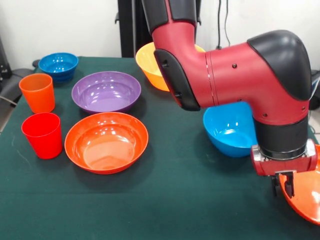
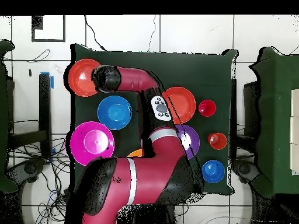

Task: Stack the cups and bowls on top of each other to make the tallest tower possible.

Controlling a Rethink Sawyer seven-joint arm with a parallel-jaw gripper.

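Observation:
My gripper (image 1: 281, 186) is at the table's right edge in the front view, shut on the left rim of a shallow red-orange bowl (image 1: 306, 200), one finger inside and one outside. In the overhead view this bowl (image 2: 82, 77) lies top left beside the gripper head (image 2: 107, 79). The large pink bowl (image 2: 91, 143) stands alone, hidden behind the arm in the front view. A blue bowl (image 1: 230, 131) sits just behind the gripper. The second red-orange bowl (image 1: 106, 142), purple bowl (image 1: 106, 91), small blue bowl (image 1: 58, 65), orange cup (image 1: 37, 92) and red cup (image 1: 42, 135) stand separately. The yellow-orange bowl (image 1: 148, 65) is partly hidden by the arm.
The green cloth table (image 1: 175, 205) ends close to the held bowl on the right. My arm (image 1: 225, 70) crosses above the table's middle. Chairs and cables surround the table (image 2: 257, 105) in the overhead view.

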